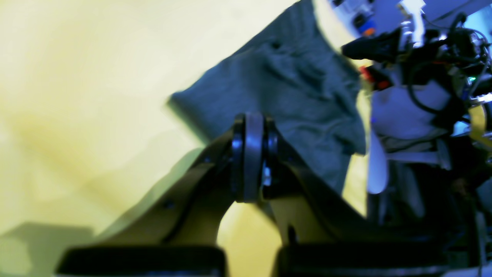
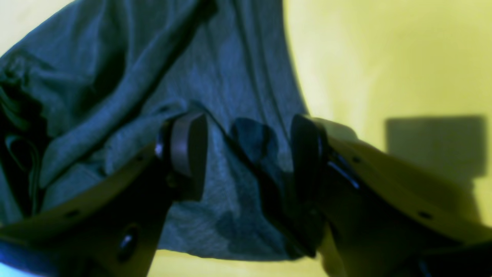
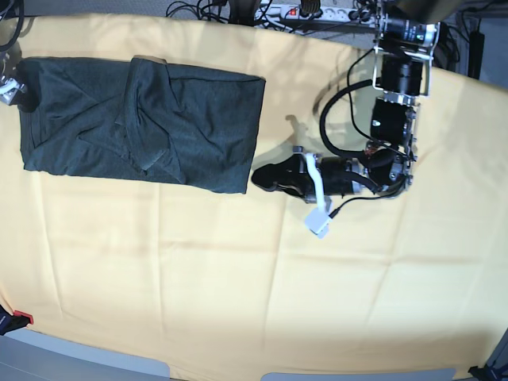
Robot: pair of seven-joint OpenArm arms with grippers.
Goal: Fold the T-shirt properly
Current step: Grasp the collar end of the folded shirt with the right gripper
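1. The T-shirt (image 3: 143,127) lies folded into a long dark green-grey slab on the yellow surface (image 3: 254,278), towards the far left part of the base view, with creases and a flap running across its middle

2. The left gripper (image 1: 250,157) is shut tight, its two pads pressed flat together with nothing caught between them; it hangs over bare yellow cloth just beside the shirt's near corner

3. In the base view the left arm (image 3: 389,119) reaches in from the top right, and its gripper end sits right by the shirt's right-hand edge, close to touching, though I cannot tell whether it does

4. The right gripper (image 2: 246,150) stands wide apart, one finger on either side of a raised ridge of the knit fabric; the cloth lies loose between them and is not pinched

5. Its left finger (image 2: 188,146) is over the shirt; the other is at the hem where fabric meets yellow

6. The right wrist view is blurred
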